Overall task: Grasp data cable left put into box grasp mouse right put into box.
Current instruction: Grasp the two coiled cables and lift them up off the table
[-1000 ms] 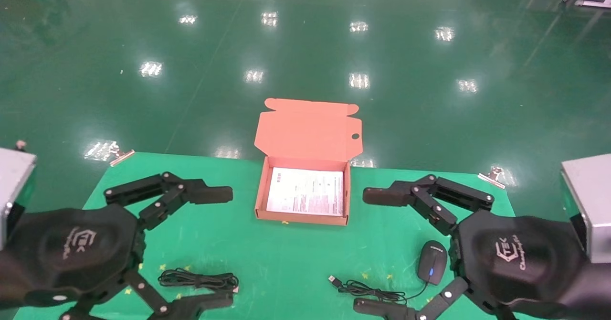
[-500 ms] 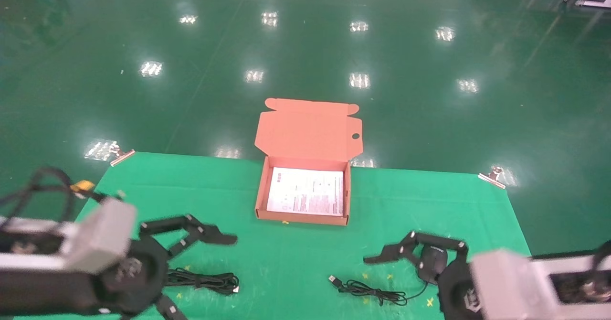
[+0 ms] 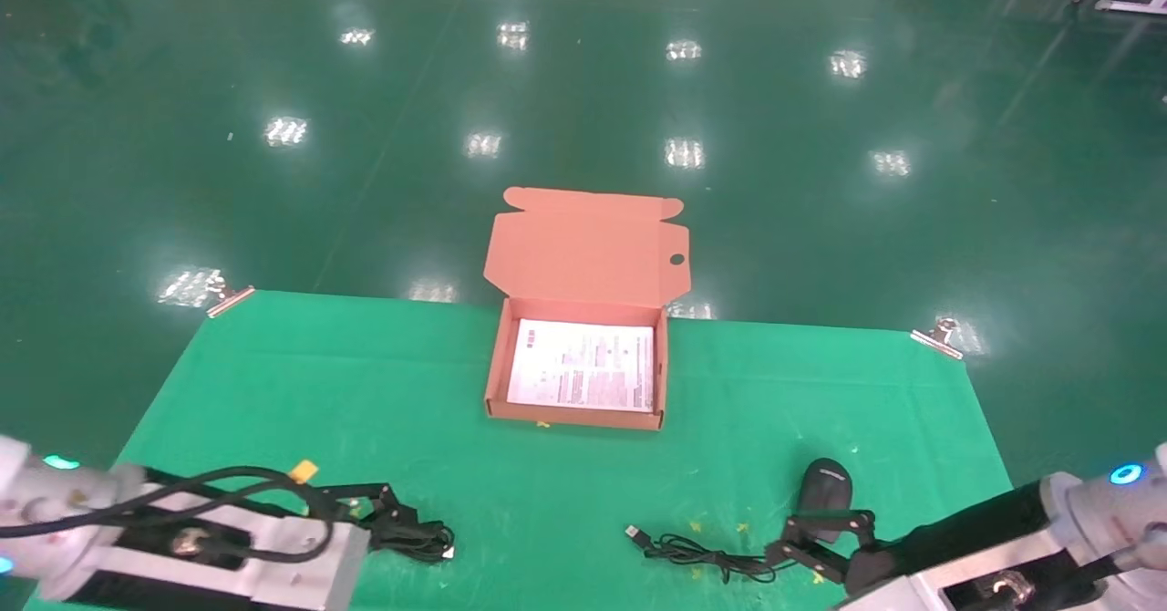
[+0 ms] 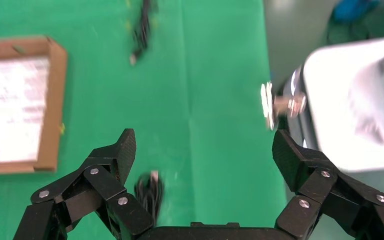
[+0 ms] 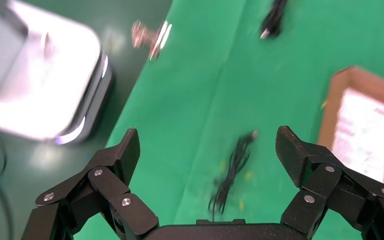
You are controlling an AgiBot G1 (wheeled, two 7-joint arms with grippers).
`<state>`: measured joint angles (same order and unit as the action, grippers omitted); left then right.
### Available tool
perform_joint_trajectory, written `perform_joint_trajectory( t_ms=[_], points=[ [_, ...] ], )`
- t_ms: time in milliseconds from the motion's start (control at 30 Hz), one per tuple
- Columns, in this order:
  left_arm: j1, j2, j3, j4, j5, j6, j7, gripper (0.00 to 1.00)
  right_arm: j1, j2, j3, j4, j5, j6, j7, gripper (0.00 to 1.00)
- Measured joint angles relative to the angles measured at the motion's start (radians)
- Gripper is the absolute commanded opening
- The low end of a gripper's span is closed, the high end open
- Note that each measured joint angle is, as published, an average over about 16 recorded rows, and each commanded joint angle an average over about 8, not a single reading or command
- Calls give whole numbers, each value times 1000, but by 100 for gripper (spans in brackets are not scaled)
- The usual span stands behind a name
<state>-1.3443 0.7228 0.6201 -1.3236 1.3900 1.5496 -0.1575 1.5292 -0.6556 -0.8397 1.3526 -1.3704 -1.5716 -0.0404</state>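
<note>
The salmon-orange box (image 3: pixel 497 365) stands open at the table's far middle, lid flap up, a white leaflet (image 3: pixel 582 365) inside. The black data cable (image 3: pixel 421 538) lies looped near the front left. My left gripper (image 3: pixel 397 522) is open and well above the cable's left end; in the left wrist view (image 4: pixel 205 150) the cable (image 4: pixel 147 192) sits by one finger. The black mouse (image 3: pixel 825 486) lies front right, its cord (image 3: pixel 702 554) trailing left. My right gripper (image 3: pixel 816 538) is open well above the table, just in front of the mouse; in the right wrist view (image 5: pixel 208 145) the cord (image 5: pixel 232 170) lies between its fingers.
A green cloth (image 3: pixel 365 392) covers the table, held by metal clips at the far corners (image 3: pixel 228 299) (image 3: pixel 939 337). Shiny green floor lies beyond the far edge. The box also shows in the left wrist view (image 4: pixel 55 105) and the right wrist view (image 5: pixel 332 107).
Both grippers have dropped from high in front of the head camera but are still well above the table's front, the left over the data cable's end, the right beside the mouse. The objects have not moved.
</note>
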Motion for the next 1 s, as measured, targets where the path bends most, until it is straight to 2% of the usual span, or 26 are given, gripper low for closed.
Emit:
perform_joint_trajectory(
  t_ms=[233, 467, 700, 1000],
  points=[
    [-39, 52, 90, -11, 186, -34, 9, 100, 54, -36, -128, 1, -127, 25, -22, 100],
    [-40, 104, 152, -3, 352, -92, -38, 100, 55, -75, -200, 1, -244, 73, -11, 100],
    [-24, 155, 188, 44, 479, -159, -114, 100, 23, -112, -235, -2, -346, 148, 46, 100],
    [-13, 223, 201, 196, 553, -230, -188, 100, -29, -165, -254, -20, -451, 253, 165, 100]
  ],
)
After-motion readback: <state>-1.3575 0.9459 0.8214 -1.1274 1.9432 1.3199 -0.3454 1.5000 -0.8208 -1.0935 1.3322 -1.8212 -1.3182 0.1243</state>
